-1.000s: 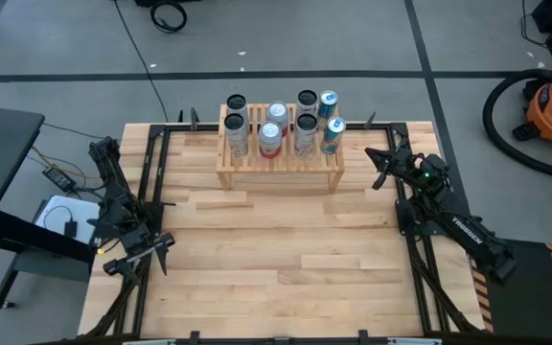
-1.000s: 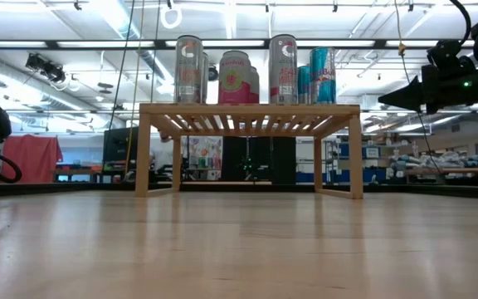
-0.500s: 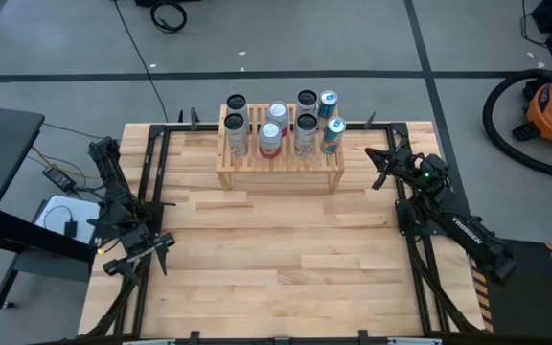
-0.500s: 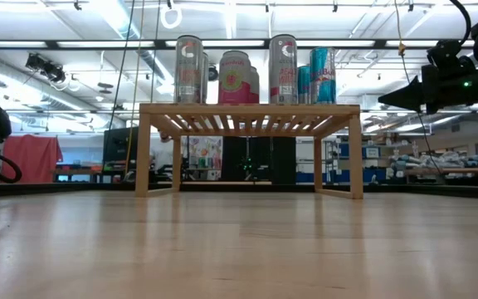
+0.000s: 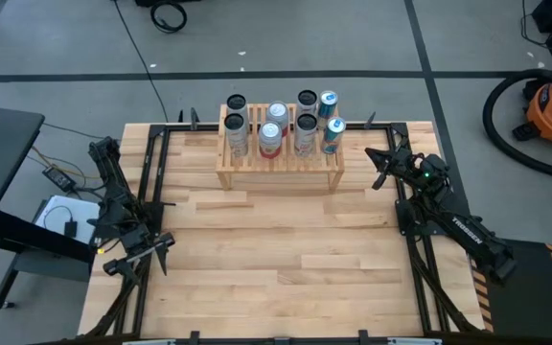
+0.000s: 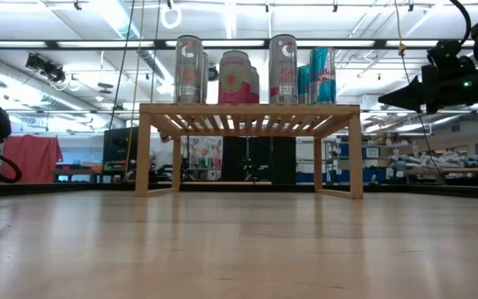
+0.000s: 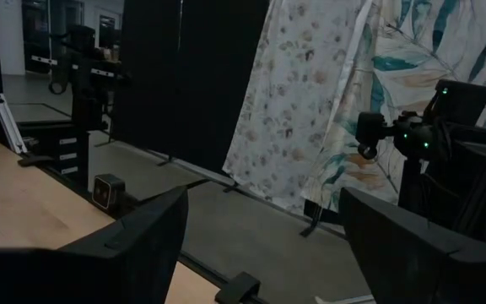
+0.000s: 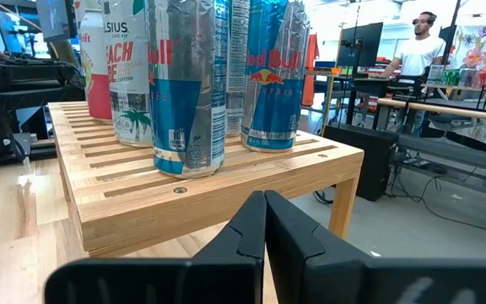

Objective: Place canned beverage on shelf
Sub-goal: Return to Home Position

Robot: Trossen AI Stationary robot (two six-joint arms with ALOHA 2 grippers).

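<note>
We see the shelf (image 5: 279, 165) standing at 12 o'clock on the surface (image 5: 276, 273). Every canned beverage in sight is on its slatted top: eight cans (image 5: 270, 136) in two rows of four. Read from 9 to 3 o'clock, the columns run dark-topped silver, pink-and-white, dark-topped silver, blue. No can shows loose on the surface, so we judge the placing done, with only the arms' return to rest remaining.

The right pincer (image 8: 264, 215) hovers off the shelf's 3 o'clock end, toward 2 o'clock on the surface. Its fingers are pressed together on nothing, and the nearer blue can (image 8: 186, 93) stands just ahead of it by the shelf's corner. The left pincer (image 5: 140, 253) waits at 8 o'clock, well apart from the shelf, fingers spread wide and empty.

We take these for slim aluminium cans. They would be stiff enough if full, but they are thin-walled, so a hard squeeze would dent them. The smooth printed sides offer little friction. A full can would carry fair weight on a narrow base, and being tall and slender it could tip on the slats or knock a neighbour. We would take hold across the body around mid-height, keeping the can upright, with fingers on opposite sides, firm but not crushing. The columns stand near one another, so there is little room for fingers between them.
</note>
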